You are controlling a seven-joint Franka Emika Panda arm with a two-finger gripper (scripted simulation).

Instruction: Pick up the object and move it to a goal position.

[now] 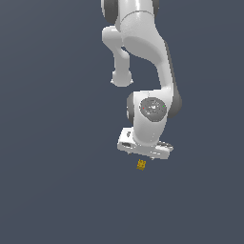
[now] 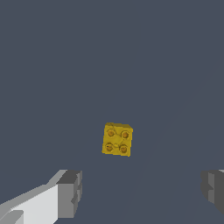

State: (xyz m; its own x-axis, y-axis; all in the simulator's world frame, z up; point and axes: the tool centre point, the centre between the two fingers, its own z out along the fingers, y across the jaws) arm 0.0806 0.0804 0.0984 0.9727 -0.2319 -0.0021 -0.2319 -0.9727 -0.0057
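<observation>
Approach step: hovering above the yellow brick (image 2: 117, 139) near the exterior frame's lower centre. Gripper (image 2: 142, 192) fingers wide apart, nothing held. Next, probably: lower straight down, straddle brick, close.

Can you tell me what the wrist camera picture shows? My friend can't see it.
A tiny yellow toy brick with four round studs on top lies on a plain dark grey floor. The robot's gripper is wide open, one grey fingertip showing at each side of the picture's near edge, and it is not touching the brick.
</observation>
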